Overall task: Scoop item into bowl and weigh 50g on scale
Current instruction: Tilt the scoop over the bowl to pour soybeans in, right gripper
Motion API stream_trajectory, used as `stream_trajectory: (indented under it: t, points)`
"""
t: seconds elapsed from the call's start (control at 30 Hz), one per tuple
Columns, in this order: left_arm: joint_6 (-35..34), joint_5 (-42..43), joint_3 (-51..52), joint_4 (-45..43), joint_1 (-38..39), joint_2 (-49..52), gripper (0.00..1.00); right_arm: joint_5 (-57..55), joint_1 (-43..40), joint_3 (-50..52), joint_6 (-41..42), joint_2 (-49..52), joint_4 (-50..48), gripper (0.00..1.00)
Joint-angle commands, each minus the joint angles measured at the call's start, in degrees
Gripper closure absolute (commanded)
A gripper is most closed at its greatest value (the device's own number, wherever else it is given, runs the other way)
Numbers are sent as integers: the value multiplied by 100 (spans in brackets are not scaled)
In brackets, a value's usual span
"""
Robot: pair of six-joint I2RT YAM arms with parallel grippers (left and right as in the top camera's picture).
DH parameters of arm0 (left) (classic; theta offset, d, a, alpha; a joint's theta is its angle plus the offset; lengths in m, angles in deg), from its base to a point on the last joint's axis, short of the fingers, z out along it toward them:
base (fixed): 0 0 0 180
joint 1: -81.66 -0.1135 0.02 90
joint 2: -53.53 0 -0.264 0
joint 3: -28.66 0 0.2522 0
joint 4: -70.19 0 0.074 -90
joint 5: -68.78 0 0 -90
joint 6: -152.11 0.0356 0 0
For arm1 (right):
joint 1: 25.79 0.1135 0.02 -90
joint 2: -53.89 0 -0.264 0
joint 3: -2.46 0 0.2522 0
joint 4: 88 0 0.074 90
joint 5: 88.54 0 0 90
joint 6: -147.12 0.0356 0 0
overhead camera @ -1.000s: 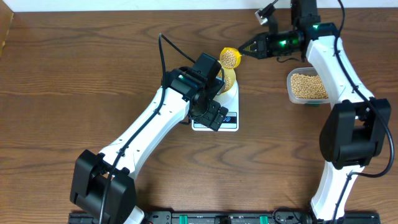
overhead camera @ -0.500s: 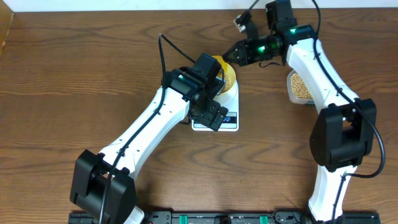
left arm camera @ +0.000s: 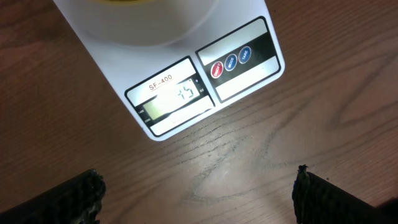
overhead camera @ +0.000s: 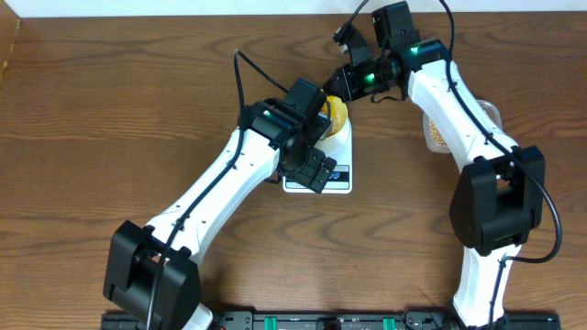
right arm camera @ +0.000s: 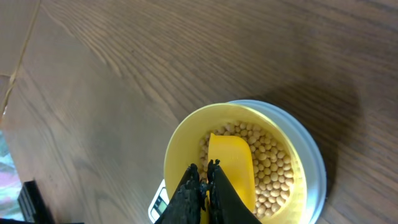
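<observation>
The white scale (left arm camera: 186, 99) lies under my left gripper (left arm camera: 199, 199), whose jaws are open, wide apart and empty above the wood just in front of it. Its display shows faint digits that look like 45. The pale yellow bowl (right arm camera: 180, 146) stands on the scale's platform (right arm camera: 314, 168) and holds many tan beans (right arm camera: 273, 171). My right gripper (right arm camera: 204, 169) is shut on the handle of the bright yellow scoop (right arm camera: 233, 162), whose cup is tipped down inside the bowl. Overhead, the bowl (overhead camera: 337, 115) sits between the right gripper (overhead camera: 347, 84) and the left gripper (overhead camera: 316, 172).
The clear plastic tub (overhead camera: 434, 136) with more beans stands right of the scale, mostly hidden by my right arm. My left arm crosses the table's middle diagonally. The table's far edge runs just behind the right gripper.
My right gripper has carried the bean-filled scoop a little further left over the bowl and tipped it down inside. The left arm has not moved.
</observation>
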Motion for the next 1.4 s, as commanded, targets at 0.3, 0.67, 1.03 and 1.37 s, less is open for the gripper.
stream_trajectory:
  t: [0.3, 0.67, 1.03, 1.37]
  points:
    - [-26, -76, 22, 11, -17, 46, 2, -463, 114, -50, -68, 52, -76, 99]
    - [-24, -76, 24, 9, -17, 46, 2, -466, 173, -48, -68, 52, -203, 99]
    - [-26, -76, 24, 11, -17, 46, 2, -466, 173, -50, -68, 52, -219, 99]
    - [-26, -76, 22, 9, -17, 46, 2, -466, 168, -50, -68, 52, -271, 96]
